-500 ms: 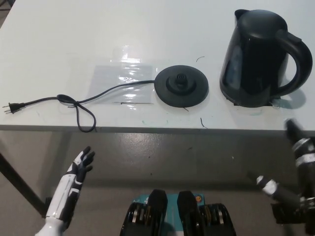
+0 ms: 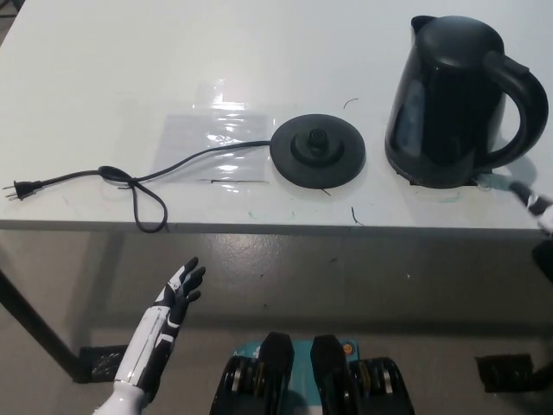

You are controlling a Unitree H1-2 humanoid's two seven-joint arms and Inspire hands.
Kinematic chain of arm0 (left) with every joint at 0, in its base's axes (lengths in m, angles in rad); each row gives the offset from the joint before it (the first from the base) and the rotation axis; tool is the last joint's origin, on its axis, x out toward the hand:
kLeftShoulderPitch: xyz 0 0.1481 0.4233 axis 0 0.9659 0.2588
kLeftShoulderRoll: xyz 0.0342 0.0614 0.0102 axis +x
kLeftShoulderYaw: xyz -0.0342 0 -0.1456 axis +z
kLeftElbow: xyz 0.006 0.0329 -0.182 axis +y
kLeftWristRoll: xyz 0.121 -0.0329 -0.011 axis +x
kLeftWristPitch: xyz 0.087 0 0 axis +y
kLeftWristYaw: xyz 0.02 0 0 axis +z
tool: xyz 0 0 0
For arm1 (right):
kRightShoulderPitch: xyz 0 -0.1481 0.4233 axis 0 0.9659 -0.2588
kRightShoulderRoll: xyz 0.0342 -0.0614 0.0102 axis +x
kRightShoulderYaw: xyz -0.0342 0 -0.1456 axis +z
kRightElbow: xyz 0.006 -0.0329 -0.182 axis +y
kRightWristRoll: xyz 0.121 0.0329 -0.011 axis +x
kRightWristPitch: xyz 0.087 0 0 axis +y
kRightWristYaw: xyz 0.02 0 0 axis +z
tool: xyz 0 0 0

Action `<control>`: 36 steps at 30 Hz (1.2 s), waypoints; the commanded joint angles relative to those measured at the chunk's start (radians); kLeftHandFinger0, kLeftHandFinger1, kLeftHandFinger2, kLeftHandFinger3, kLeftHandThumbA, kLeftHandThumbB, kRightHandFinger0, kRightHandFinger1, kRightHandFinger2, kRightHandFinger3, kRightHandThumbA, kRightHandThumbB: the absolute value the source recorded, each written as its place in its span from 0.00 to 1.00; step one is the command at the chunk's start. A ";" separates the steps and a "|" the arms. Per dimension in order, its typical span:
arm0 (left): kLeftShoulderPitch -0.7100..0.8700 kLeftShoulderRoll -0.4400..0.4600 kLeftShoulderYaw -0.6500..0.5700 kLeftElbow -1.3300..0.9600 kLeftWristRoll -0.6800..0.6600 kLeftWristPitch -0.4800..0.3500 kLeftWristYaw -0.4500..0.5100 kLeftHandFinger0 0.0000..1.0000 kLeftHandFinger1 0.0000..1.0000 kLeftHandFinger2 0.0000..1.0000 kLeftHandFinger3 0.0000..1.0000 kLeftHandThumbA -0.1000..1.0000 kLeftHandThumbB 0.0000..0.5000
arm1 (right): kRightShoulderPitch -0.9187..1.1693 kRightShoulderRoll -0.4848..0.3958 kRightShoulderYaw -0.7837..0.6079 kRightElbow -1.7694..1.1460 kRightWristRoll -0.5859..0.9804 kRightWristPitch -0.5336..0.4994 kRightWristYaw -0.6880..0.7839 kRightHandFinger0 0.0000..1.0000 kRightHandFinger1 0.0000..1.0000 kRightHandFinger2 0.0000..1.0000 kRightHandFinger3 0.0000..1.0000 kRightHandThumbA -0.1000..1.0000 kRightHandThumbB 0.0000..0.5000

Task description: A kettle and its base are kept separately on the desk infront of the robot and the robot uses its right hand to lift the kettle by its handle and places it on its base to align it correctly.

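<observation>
A black kettle (image 2: 449, 104) stands upright on the white desk (image 2: 104, 60) at the right, its handle (image 2: 529, 95) facing the right edge. Its round black base (image 2: 317, 151) lies apart from it, to the left, near the desk's front edge. Only a small part of my black right hand (image 2: 537, 209) shows at the right edge, just below the kettle's handle and not touching it; I cannot see how it is set. My white left hand (image 2: 177, 292) rests open below the desk edge at the lower left, holding nothing.
The base's black cord (image 2: 138, 183) runs left across the desk, loops near the front edge and ends in a plug (image 2: 17, 188). A clear plastic sheet (image 2: 216, 134) lies flat left of the base. Grey floor shows below the desk.
My right hand has risen from below the desk to the level of the front edge, mostly leaving the picture at the right. My left hand has shifted to the right.
</observation>
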 commanded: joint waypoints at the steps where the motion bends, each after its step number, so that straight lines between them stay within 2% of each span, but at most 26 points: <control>1: -0.015 0.006 -0.001 0.004 0.011 -0.057 -0.006 1.00 1.00 1.00 1.00 1.00 0.38 | -0.105 -0.039 -0.023 0.047 0.029 0.104 -0.012 1.00 1.00 1.00 1.00 1.00 0.71; 4: -0.016 0.006 -0.001 0.005 0.017 -0.054 -0.005 1.00 1.00 1.00 1.00 1.00 0.39 | -0.169 -0.057 -0.023 0.110 0.033 0.129 -0.008 1.00 1.00 1.00 1.00 1.00 0.78; 8: -0.013 0.007 0.000 0.009 0.014 -0.061 -0.008 1.00 1.00 1.00 1.00 1.00 0.36 | -0.215 -0.062 -0.027 0.159 0.075 0.150 0.000 1.00 1.00 1.00 1.00 1.00 0.79; 11: -0.007 0.012 0.005 0.003 0.016 -0.051 -0.007 1.00 1.00 1.00 1.00 1.00 0.39 | -0.244 -0.061 -0.021 0.196 0.087 0.153 0.005 1.00 1.00 1.00 1.00 1.00 0.79; 16: -0.019 0.013 -0.001 0.016 0.034 -0.063 -0.005 1.00 1.00 1.00 1.00 1.00 0.33 | -0.300 -0.073 -0.012 0.304 0.105 0.117 0.024 1.00 1.00 1.00 1.00 1.00 0.71; 18: -0.025 0.014 -0.002 0.020 0.036 -0.066 -0.007 1.00 1.00 1.00 1.00 1.00 0.31 | -0.315 -0.074 -0.012 0.332 0.118 0.113 0.030 1.00 1.00 1.00 1.00 1.00 0.73; 23: -0.026 0.016 -0.007 0.031 0.041 -0.077 -0.012 1.00 1.00 1.00 1.00 0.97 0.25 | -0.327 -0.087 -0.008 0.391 0.122 0.110 0.042 1.00 1.00 1.00 1.00 1.00 0.64; 26: -0.022 0.017 -0.004 0.035 0.022 -0.078 -0.019 1.00 1.00 1.00 1.00 0.96 0.25 | -0.332 -0.091 -0.001 0.433 0.120 0.100 0.042 1.00 1.00 1.00 1.00 1.00 0.67; 30: -0.022 0.011 -0.002 0.031 0.025 -0.066 -0.016 1.00 1.00 1.00 1.00 0.96 0.26 | -0.333 -0.095 0.006 0.448 0.104 0.110 0.032 1.00 1.00 1.00 1.00 1.00 0.61; 36: -0.022 0.009 0.001 0.040 0.029 -0.074 -0.011 1.00 1.00 1.00 1.00 0.99 0.28 | -0.348 -0.094 0.018 0.489 0.109 0.120 0.035 1.00 1.00 1.00 1.00 1.00 0.72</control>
